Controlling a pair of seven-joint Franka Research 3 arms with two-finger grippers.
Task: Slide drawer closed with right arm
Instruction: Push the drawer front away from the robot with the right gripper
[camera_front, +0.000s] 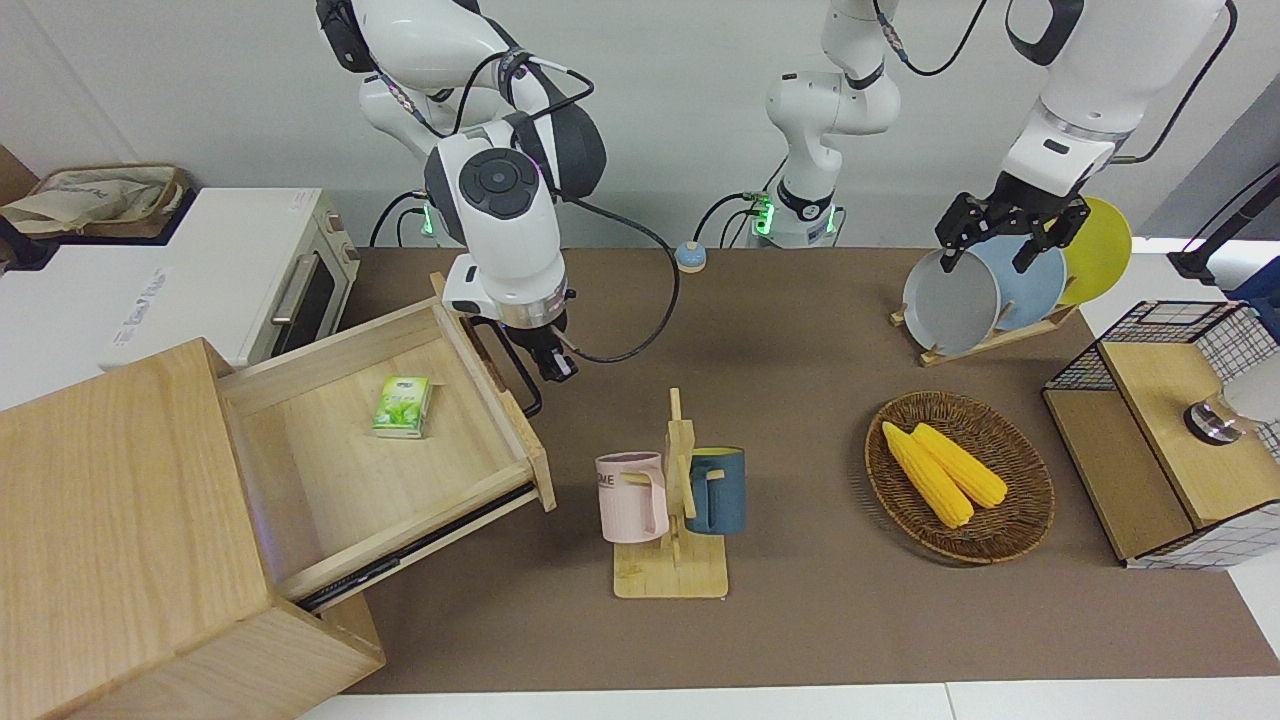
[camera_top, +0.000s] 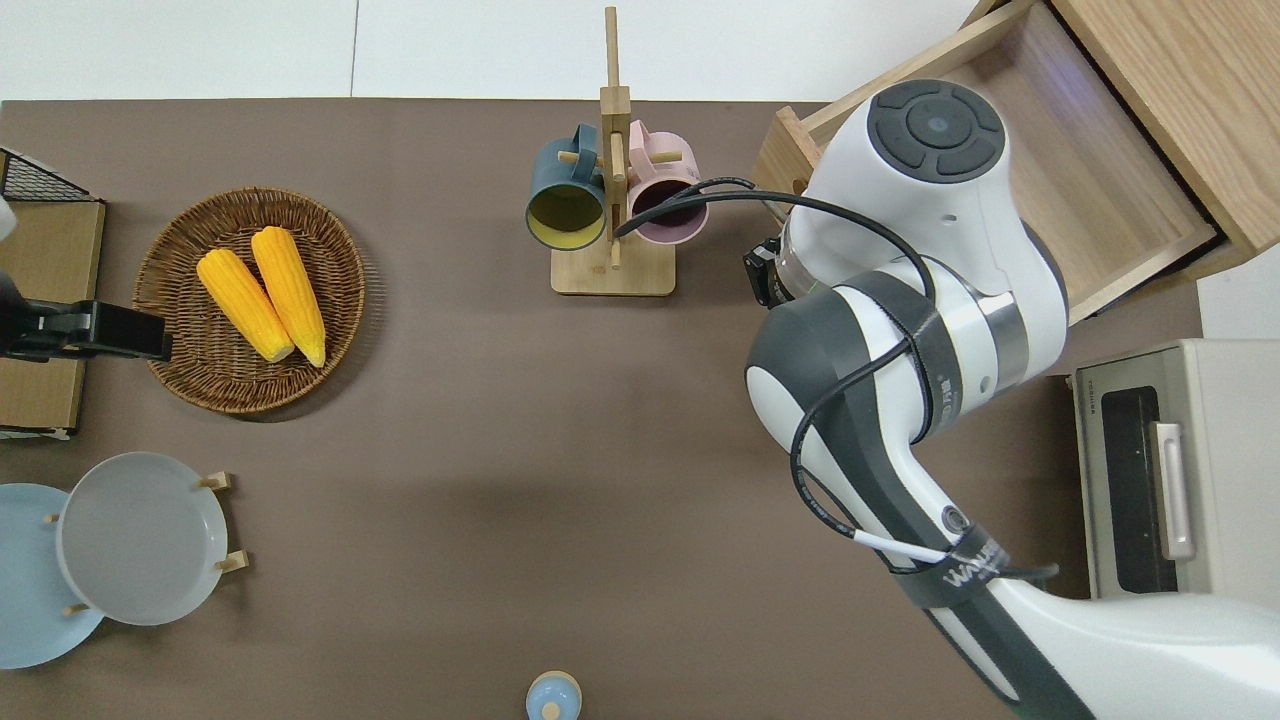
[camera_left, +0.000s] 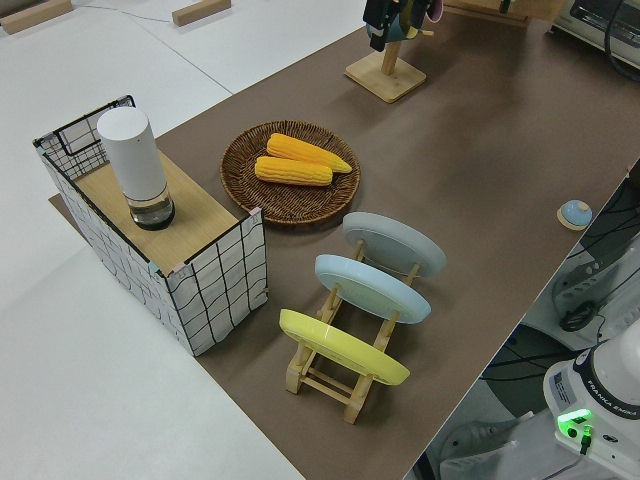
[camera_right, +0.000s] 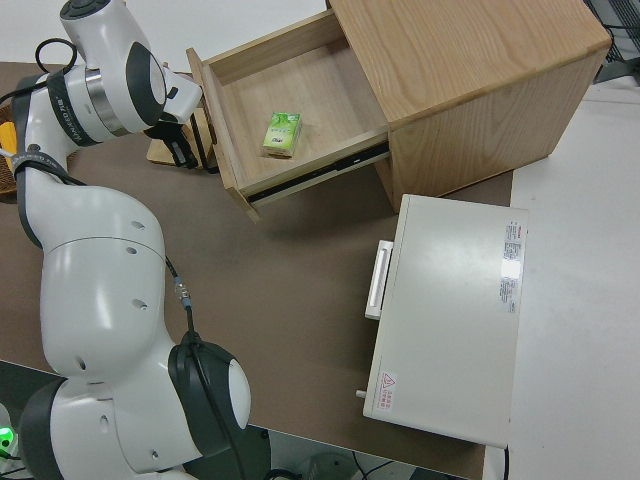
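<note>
The right claw (camera_front: 556, 366) hangs low just beside the black loop handle (camera_front: 524, 385) on the front of the drawer (camera_front: 385, 440), pointing down at the worktop (camera_front: 800, 620); it holds nothing, and whether its fingers are parted or together I cannot tell. The drawer stands pulled well out of the cabinet (camera_front: 120, 520) at the right arm's end of the worktop, with a small green packet (camera_front: 402, 406) lying loose on its floor. It looks like stiff, light wood on metal runners, so it should slide with modest force and will not give under a push. The best place to press is probably the flat front panel (camera_right: 215, 125) near its middle, close to the handle, pushing straight along the runners; a push near a corner might skew it and make it bind. No grip seems needed, since the task is a push. The packet may slip a little if the drawer stops hard. The left arm (camera_front: 1060, 110) is parked.
</note>
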